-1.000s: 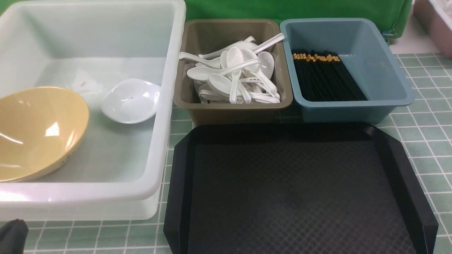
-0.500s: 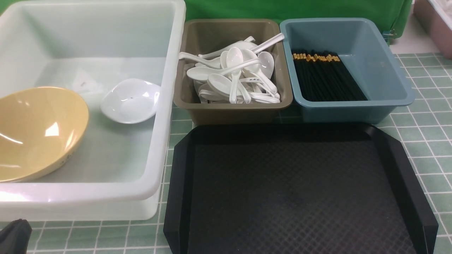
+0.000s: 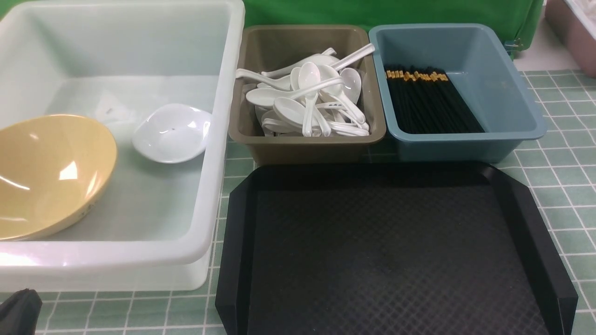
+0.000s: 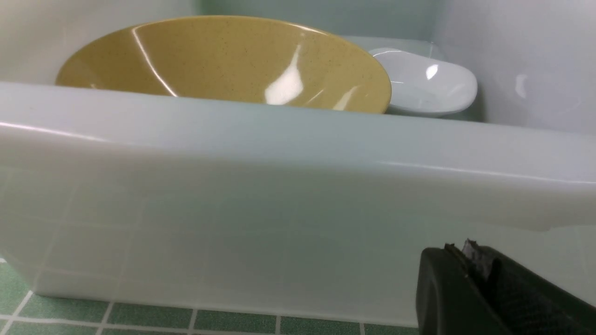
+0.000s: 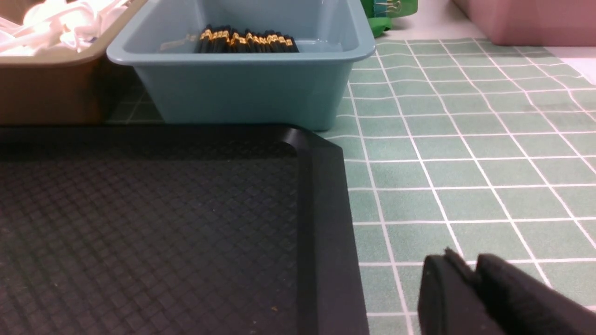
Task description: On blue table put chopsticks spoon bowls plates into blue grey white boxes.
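The white box (image 3: pixel 222 139) holds a tilted yellow bowl (image 3: pixel 51 172) and a small white plate (image 3: pixel 171 132). Both also show over its wall in the left wrist view, bowl (image 4: pixel 223 60) and plate (image 4: pixel 426 81). Several white spoons (image 3: pixel 307 100) fill the grey box (image 3: pixel 298 148). Black chopsticks (image 3: pixel 430 100) lie in the blue box (image 3: pixel 512 102). My left gripper (image 3: pixel 18 309) is shut and empty, low outside the white box's near wall (image 4: pixel 233 223). My right gripper (image 5: pixel 465 260) hovers over the table right of the tray, jaws slightly apart, holding nothing.
A black tray (image 3: pixel 526 218) with a raised rim lies bare in front of the grey and blue boxes. A pink bin (image 3: pixel 575 28) stands at the far right back. Green checked cloth (image 5: pixel 465 153) covers the table.
The left gripper's tip at the lower left edge has barely moved. The boxes, the tray and their contents have not moved.
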Tool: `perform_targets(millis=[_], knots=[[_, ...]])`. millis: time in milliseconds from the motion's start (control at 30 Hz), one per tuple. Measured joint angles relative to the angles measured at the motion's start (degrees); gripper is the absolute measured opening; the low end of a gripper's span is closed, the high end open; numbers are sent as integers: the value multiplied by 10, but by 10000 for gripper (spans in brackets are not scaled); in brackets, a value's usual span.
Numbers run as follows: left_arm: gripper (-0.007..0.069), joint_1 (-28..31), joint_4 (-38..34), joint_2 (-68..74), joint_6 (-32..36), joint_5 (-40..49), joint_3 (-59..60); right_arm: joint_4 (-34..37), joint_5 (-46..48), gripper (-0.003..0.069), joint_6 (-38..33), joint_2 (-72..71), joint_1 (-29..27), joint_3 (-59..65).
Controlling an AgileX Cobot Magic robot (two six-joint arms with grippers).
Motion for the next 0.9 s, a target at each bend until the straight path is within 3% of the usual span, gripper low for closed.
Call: perform_targets(millis=[900], knots=[[1,0,0,0,-1,0,0,0,0,151,0,0,0,0]])
